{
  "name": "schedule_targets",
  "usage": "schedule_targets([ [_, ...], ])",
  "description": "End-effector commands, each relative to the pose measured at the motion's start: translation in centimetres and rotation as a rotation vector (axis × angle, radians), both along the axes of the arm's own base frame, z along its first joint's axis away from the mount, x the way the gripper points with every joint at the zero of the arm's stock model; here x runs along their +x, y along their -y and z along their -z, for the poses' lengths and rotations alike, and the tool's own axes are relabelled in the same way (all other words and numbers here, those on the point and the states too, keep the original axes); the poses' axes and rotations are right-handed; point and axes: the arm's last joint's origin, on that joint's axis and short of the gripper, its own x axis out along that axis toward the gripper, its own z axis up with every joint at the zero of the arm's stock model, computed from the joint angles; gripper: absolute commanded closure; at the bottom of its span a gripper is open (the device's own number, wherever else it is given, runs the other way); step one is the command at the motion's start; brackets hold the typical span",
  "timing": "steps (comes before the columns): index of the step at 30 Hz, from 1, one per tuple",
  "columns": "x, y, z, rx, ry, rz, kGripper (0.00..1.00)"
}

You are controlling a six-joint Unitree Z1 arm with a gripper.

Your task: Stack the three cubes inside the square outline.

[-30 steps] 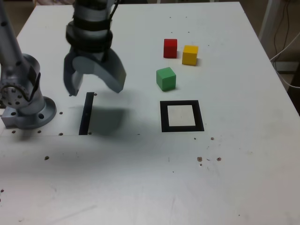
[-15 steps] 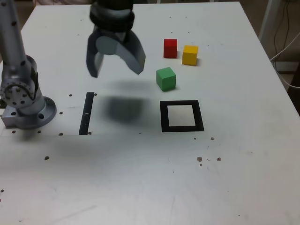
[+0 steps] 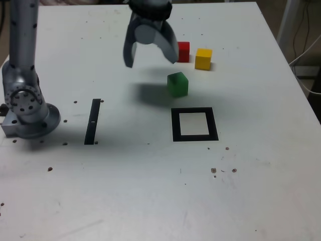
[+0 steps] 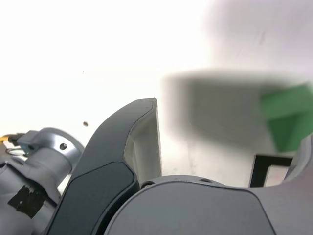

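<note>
Gripper (image 3: pixel 150 54) spread wide, empty, above the table (image 3: pixel 261 191): approach step. Green cube (image 3: pixel 177 84) sits at its 4 o'clock, red cube (image 3: pixel 183 51) and yellow cube (image 3: pixel 203 58) at 3. Square outline (image 3: pixel 194 124) at green's 6 is unfilled; next, I'd centre over one cube and descend.

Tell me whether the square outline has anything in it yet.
Empty. The square outline shows only its pale centre. The green cube, red cube and yellow cube all sit on the table beyond it.
</note>
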Motion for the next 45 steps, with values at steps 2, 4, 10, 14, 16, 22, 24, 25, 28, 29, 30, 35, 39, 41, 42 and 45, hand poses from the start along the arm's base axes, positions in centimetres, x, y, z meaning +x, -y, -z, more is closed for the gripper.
schedule_targets([
  [2,0.8,-1.4,0.1,0.001,0.001,-0.007,0.0],
  [4,1.4,-2.3,0.2,0.002,0.002,-0.011,0.0],
  [10,2.9,-4.5,0.6,0.006,0.008,-0.019,0.0],
  [14,3.7,-5.9,0.8,0.008,0.015,-0.022,0.0],
  [16,4.0,-6.7,1.0,0.009,0.017,-0.024,0.0],
  [22,4.9,-8.6,1.2,0.016,0.02,-0.022,0.0],
  [24,5.1,-9.1,1.2,0.018,0.019,-0.022,0.0],
  [25,5.1,-9.3,1.3,0.019,0.018,-0.023,0.0],
  [28,5.3,-9.9,1.5,0.018,0.016,-0.026,0.0],
  [29,5.3,-10.2,1.6,0.018,0.015,-0.027,0.0],
  [30,5.4,-10.4,1.7,0.017,0.015,-0.027,0.0],
  [35,5.5,-11.4,2.0,0.023,0.015,-0.025,0.0],
  [39,5.7,-12.1,2.3,0.035,0.014,-0.021,0.0],
  [41,5.8,-12.5,2.5,0.036,0.011,-0.018,0.0],
  [42,5.9,-12.6,2.7,0.035,0.009,-0.017,0.0],
  [45,6.1,-13.0,3.4,0.028,-0.002,-0.017,0.01],
])
